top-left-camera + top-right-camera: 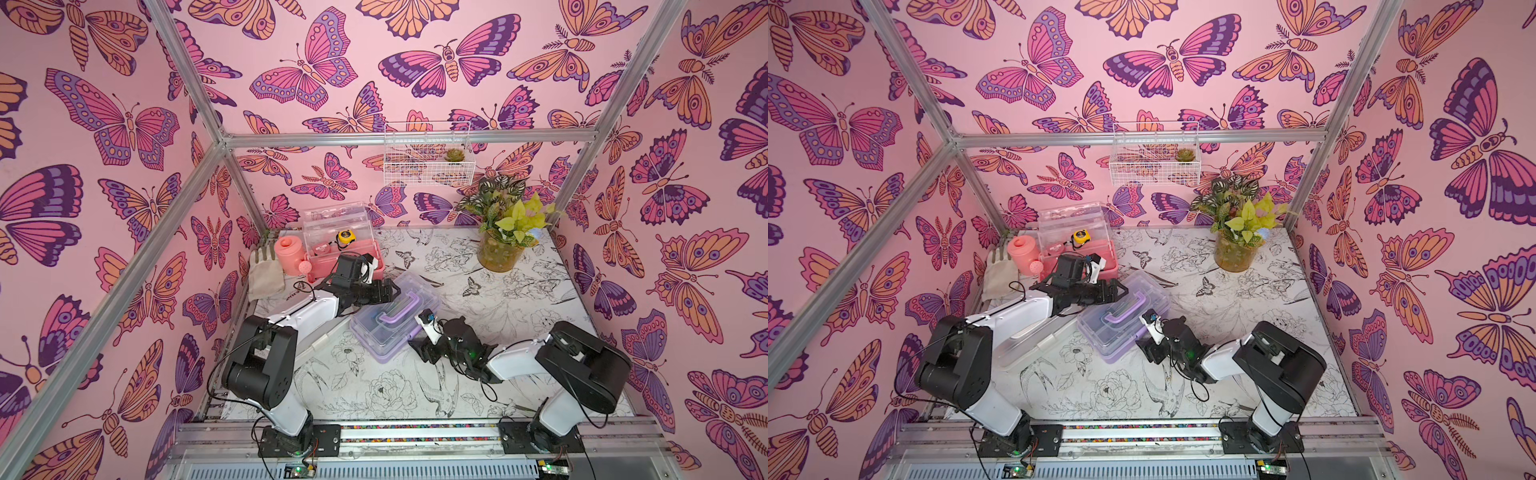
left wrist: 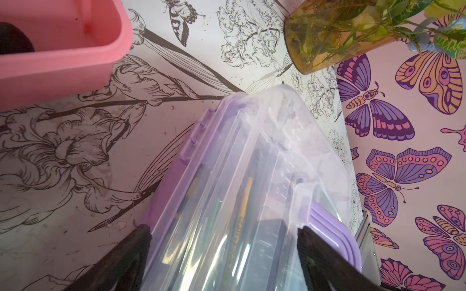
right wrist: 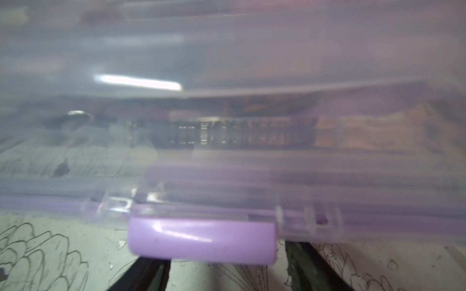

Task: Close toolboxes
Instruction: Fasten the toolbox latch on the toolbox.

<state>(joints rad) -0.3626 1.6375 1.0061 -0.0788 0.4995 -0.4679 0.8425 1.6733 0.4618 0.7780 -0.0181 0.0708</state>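
The purple toolbox (image 1: 395,322) (image 1: 1121,324) lies mid-table with its clear lid down. In the right wrist view its purple latch (image 3: 201,239) lies flat along the front edge. My left gripper (image 1: 392,291) (image 2: 224,230) hovers open over the box's far end, its fingers (image 2: 136,252) either side of the lid. My right gripper (image 1: 419,351) (image 3: 227,267) is open at the box's near side, just in front of the latch. The pink toolbox (image 1: 353,262) at the back left stands with its clear lid raised. A white toolbox (image 1: 1034,349) shows partly under my left arm.
A pink watering can (image 1: 291,253) and a pale glove (image 1: 266,270) sit left of the pink toolbox, which holds a yellow tape measure (image 1: 345,237). A potted plant (image 1: 498,249) stands at the back right. A wire basket (image 1: 428,153) hangs on the back wall.
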